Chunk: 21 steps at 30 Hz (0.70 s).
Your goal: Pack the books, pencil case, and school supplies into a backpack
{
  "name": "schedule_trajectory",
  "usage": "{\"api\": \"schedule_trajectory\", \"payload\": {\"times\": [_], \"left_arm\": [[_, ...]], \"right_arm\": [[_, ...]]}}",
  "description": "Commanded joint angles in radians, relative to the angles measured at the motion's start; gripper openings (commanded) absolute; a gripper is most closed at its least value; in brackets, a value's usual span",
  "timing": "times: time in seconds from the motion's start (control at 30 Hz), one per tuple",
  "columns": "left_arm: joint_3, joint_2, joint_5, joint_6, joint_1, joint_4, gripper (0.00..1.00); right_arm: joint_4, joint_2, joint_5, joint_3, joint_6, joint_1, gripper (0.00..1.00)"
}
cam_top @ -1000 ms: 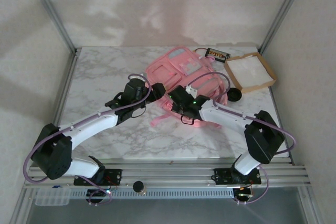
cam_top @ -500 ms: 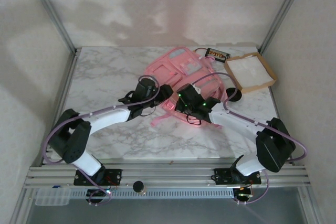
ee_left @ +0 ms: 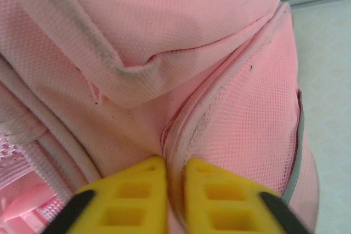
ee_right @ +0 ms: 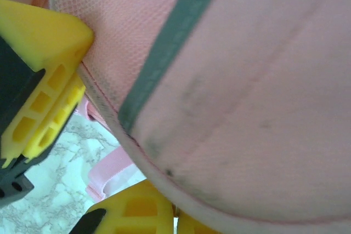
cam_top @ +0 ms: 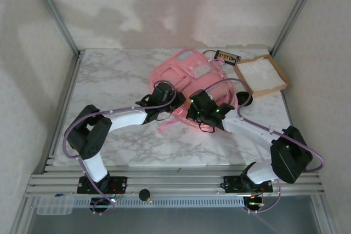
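Here, at the near edge of the backpack [cam_top: 192, 75], the left gripper [ee_left: 174, 165] has its jaws pressed almost together on a piped seam. Just beside it, the right gripper [ee_right: 174, 215] pinches the rim fabric. The backpack lies on the table [cam_top: 109, 80]. Opening it well likely calls for firm grips and an even pull apart, lifting slightly. A tray [cam_top: 262, 75] sits beyond the backpack's far right corner.

Top camera looks down from behind; 2 wrist cameras press close on the backpack [cam_top: 184, 69].
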<state>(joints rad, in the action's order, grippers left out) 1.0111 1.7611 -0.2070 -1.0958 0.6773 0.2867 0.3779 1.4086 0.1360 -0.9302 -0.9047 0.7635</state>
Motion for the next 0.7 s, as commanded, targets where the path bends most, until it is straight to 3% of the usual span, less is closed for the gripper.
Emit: {"api": "schedule_trajectory", "payload": {"times": [0.0, 0.43, 0.67], "left_arm": [[0.039, 0.041, 0.127, 0.025, -0.044, -0.002, 0.0], [0.081, 0.048, 0.229, 0.144, -0.137, -0.165, 0.0], [0.086, 0.022, 0.227, 0.24, -0.233, -0.209, 0.0]], "right_arm": [[0.081, -0.067, 0.001, 0.032, 0.007, -0.027, 0.0], [0.185, -0.216, -0.041, 0.074, 0.141, -0.2, 0.0], [0.206, -0.123, -0.092, -0.015, 0.278, -0.196, 0.0]]}}
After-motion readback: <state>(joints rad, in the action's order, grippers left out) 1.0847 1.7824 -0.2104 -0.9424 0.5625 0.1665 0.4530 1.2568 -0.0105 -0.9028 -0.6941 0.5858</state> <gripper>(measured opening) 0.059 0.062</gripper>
